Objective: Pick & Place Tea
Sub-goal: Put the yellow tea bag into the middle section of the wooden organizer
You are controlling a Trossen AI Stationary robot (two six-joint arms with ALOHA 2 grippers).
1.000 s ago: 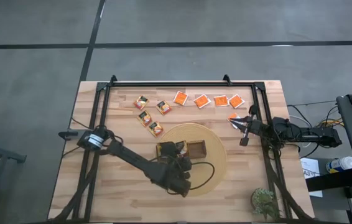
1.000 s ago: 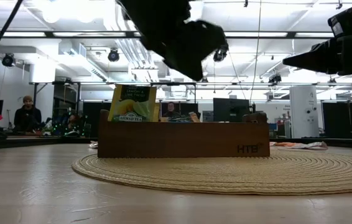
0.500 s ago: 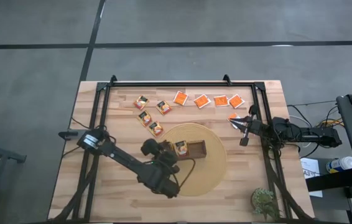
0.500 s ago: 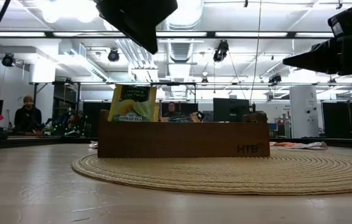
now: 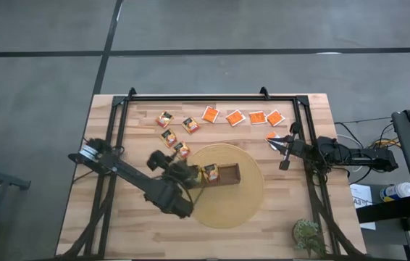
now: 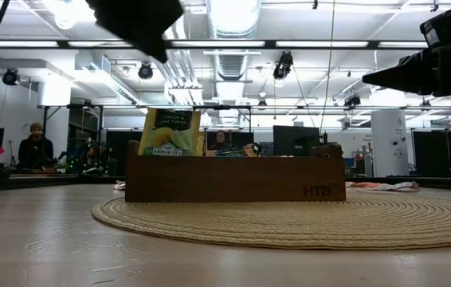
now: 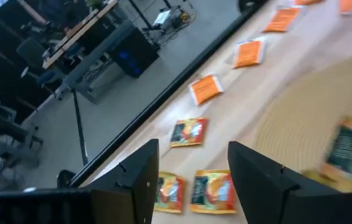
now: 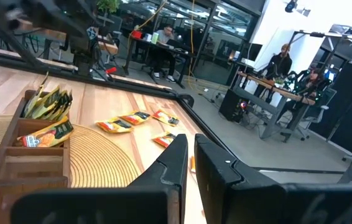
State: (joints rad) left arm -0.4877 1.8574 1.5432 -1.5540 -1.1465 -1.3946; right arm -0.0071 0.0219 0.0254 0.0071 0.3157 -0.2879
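Left of centre in the high view, the left gripper hovers with fingers partly open and empty, beside the wooden tray on the round woven mat. Tea sachets lie in a row across the upper table, some already in the tray. At right, the right gripper waits with fingers nearly closed, holding nothing.
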